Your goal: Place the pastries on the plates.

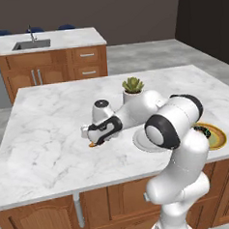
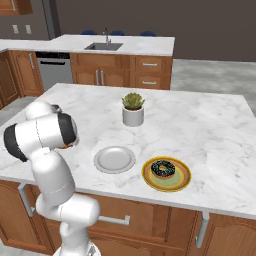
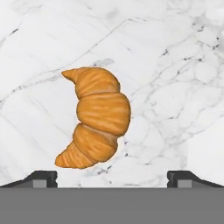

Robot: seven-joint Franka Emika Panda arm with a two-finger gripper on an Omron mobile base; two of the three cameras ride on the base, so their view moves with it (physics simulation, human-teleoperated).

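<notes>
One croissant lies on the marble counter left of centre in the hand view, beyond the spread, empty fingertips of the gripper. In the right base view, centre: one empty grey plate; right of it, one donut on one yellow plate.

Donut on plate, croissant on counter

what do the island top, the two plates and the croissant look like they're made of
Island countertop: white marble or marble-look stone, grey veining, smooth.
Grey plate: plain ceramic or plastic, matte, hard to tell.
Yellow plate: glazed ceramic by its darker centre, probably.
Croissant: baked pastry, golden-orange ridged layers.
</notes>
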